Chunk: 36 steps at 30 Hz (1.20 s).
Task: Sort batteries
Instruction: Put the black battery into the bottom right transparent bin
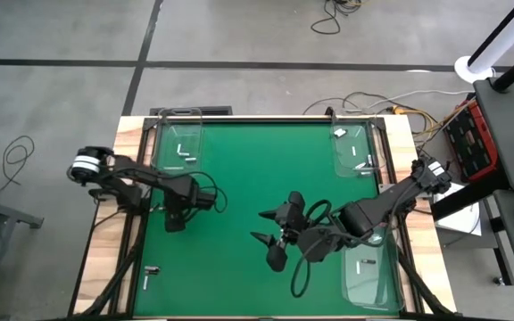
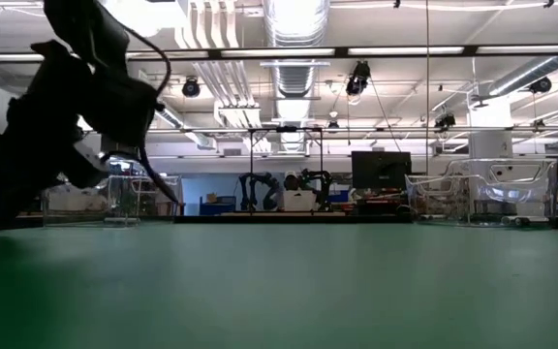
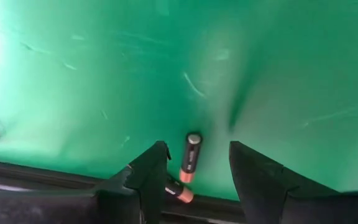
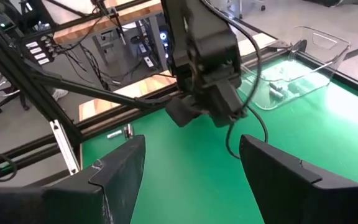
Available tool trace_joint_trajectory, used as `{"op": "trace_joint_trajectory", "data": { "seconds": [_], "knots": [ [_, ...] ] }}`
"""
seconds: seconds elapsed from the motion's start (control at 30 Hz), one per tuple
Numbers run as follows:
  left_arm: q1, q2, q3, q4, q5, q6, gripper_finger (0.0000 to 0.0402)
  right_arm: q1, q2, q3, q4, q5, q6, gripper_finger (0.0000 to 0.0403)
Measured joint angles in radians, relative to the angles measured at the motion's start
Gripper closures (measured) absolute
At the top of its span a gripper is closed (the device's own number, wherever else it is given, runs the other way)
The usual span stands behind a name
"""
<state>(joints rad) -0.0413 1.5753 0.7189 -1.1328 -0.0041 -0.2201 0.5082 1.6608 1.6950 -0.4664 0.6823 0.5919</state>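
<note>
Step in hand, by judgement: the pick-up approach on a loose battery. Nothing is gripped at this moment.

Left tool (image 3: 194, 171): fingers apart and empty, poised low over the green mat (image 3: 104, 81) near its left edge. In the left wrist view an AA battery (image 3: 191, 158) with a copper-coloured end lies flat on the mat directly between the two fingers (image 3: 151, 168), not touching either. A second battery (image 3: 179, 190) lies just beside the first, at the mat's edge and close against the near finger. Which of the two is the target cannot be told.

The next move, as judged, calls for a short straight descent so that the fingers straddle the first battery across its width, then a close. The risk is that the near finger catches the second battery or drags it along; the round casing may also roll if it is touched on one side only.

Right tool (image 4: 191, 165): fingers wide apart, empty, held over the middle of the mat and facing the left arm (image 4: 204, 56). It appears to be waiting.

Farther from the left tool, in the high view: two pale batteries (image 1: 182, 151) lie in the clear tray (image 1: 178, 117) at the counter's far left corner; a similar tray (image 1: 357, 147) at the far right corner holds small pieces too small to tell; loose batteries (image 1: 150, 271) lie on the green mat by its left edge at the near left. A third tray (image 1: 368, 278) sits at the near right.
</note>
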Motion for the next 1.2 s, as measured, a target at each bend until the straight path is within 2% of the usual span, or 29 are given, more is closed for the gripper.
{"op": "trace_joint_trajectory", "data": {
  "seconds": [0.17,0.43,0.63,0.77,0.87,1.0,1.2],
  "knots": [
    [0.026,0.057,-0.022,-0.017,0.014,0.061,0.0246,0.009,0.001,0.0,-0.002,0.0,0.022,0.0161],
    [0.029,0.138,-0.015,-0.008,0.023,0.076,0.0255,0.017,0.005,-0.001,-0.007,-0.001,0.027,0.017],
    [0.029,0.166,-0.015,0.0,0.069,0.09,0.0331,0.017,0.004,-0.002,-0.008,-0.011,0.026,0.0165],
    [0.029,0.167,-0.014,0.001,0.078,0.092,0.0385,0.017,0.001,0.018,-0.022,-0.078,0.026,0.0168],
    [0.029,0.156,-0.012,0.0,0.078,0.091,0.0389,0.018,-0.002,0.079,-0.111,-0.115,0.026,0.017],
    [0.029,0.129,-0.009,0.004,0.079,0.091,0.039,0.026,-0.003,0.161,-0.343,-0.114,0.043,0.0164],
    [0.029,-0.002,0.03,0.089,0.156,0.074,0.0391,0.037,-0.003,0.172,-0.578,-0.082,0.134,0.0153]
  ]
}}
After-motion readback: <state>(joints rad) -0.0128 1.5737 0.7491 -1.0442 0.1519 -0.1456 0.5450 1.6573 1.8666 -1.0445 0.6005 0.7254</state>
